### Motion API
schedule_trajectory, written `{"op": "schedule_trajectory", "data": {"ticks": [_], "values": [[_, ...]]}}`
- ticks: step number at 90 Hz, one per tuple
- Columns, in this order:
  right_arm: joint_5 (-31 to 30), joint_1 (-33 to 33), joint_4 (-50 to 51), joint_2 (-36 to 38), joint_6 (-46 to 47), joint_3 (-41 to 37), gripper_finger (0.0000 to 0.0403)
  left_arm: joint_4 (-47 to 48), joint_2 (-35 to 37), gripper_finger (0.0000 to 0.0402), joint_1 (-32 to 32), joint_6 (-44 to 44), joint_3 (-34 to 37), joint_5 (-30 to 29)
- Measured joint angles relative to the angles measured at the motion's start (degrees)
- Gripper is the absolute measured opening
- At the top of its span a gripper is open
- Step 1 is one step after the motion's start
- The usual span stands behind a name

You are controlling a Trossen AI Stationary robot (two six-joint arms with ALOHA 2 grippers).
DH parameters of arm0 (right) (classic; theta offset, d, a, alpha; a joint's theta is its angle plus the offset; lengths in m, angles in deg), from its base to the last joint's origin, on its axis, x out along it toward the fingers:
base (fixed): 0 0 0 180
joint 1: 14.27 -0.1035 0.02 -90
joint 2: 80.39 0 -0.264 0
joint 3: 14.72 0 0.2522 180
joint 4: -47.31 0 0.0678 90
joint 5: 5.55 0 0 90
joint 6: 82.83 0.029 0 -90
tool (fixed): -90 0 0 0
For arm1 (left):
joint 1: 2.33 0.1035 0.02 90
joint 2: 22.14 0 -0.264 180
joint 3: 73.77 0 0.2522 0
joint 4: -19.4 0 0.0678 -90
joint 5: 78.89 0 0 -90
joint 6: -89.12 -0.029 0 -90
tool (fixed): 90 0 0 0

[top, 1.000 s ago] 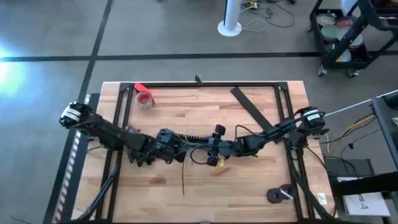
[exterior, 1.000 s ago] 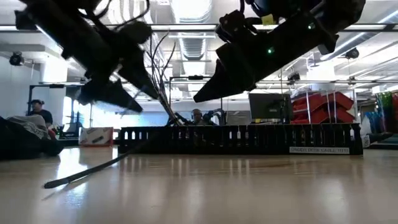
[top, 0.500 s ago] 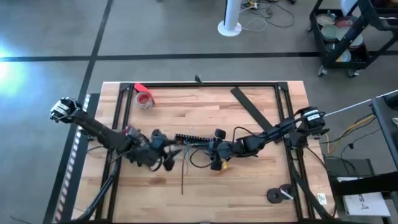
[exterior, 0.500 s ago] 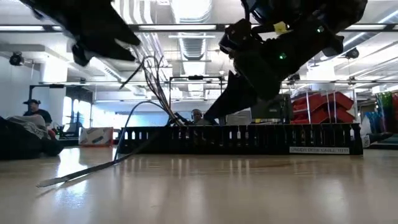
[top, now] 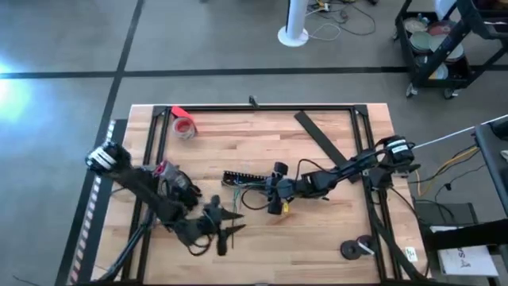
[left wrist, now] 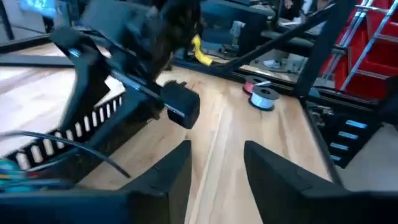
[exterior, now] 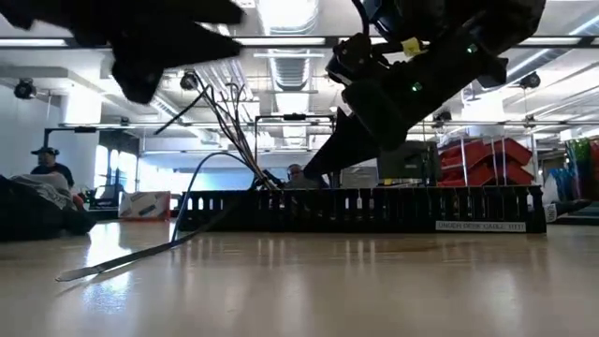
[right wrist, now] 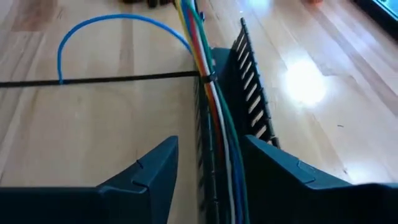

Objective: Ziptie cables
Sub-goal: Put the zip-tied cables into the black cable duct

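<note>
The cables [right wrist: 217, 118], a bundle of coloured wires, run along a black toothed strip [right wrist: 252, 93] at mid-table [top: 238, 176]. Their loose ends rise off the table [exterior: 229, 122], and one blue wire arches aside [right wrist: 118, 22]. The ziptie [right wrist: 112, 79] is wrapped around the bundle, and its thin tail lies flat on the wood [exterior: 122, 260]. My right gripper [right wrist: 209, 142] is open, with the bundle and strip between its fingers [top: 268, 191]. My left gripper [left wrist: 217, 149] is open and holds nothing. It hovers toward the near edge [top: 236, 222], away from the cables. My right gripper's fingers stand level on either side of the cables and lie along them. One finger [right wrist: 261, 168] sits close against the toothed strip, and bare wood shows between the other finger and the strip. I cannot tell whether either finger touches.
A red tape roll [top: 184, 127] lies at the far left and a wide flat black strip [top: 321, 141] at the far right. Dark rolls [top: 357, 249] sit at the near right. Black frame rails [top: 262, 107] border the table. A person [exterior: 56, 168] shows beyond it.
My left gripper has drawn away from the cable bundle toward the table's near edge and has risen. The ziptie's tail, which slanted up straight toward the bundle, now lies lower on the wood. My right gripper has moved down a little and tilted.
</note>
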Motion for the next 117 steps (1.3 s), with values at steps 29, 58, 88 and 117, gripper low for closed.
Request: {"op": "schedule_trajectory", "data": {"ticks": [29, 58, 88, 117], "values": [[0.02, 0.09, 0.09, 0.0, -0.17, -0.01, 0.0165, 37.52, -10.32, 0.0065, 5.05, 12.43, -16.2, -4.02], [0.05, -0.17, 0.64, 0.0, -0.13, -0.03, 0.0154, 88.5, -10.47, 0.0031, 8.09, 29.32, -31.08, -2.98], [3.08, -0.3, 1.78, 0.0, 0.79, -0.03, 0.016, 96.58, -10.33, 0.0029, 16.34, 27.77, -32.16, -5.64], [3.06, -0.3, 4.79, 0.0, 2.37, -0.03, 0.0152, 96.63, -6.58, 0.0026, 23.26, 15.84, -32.4, -6.21]]}}
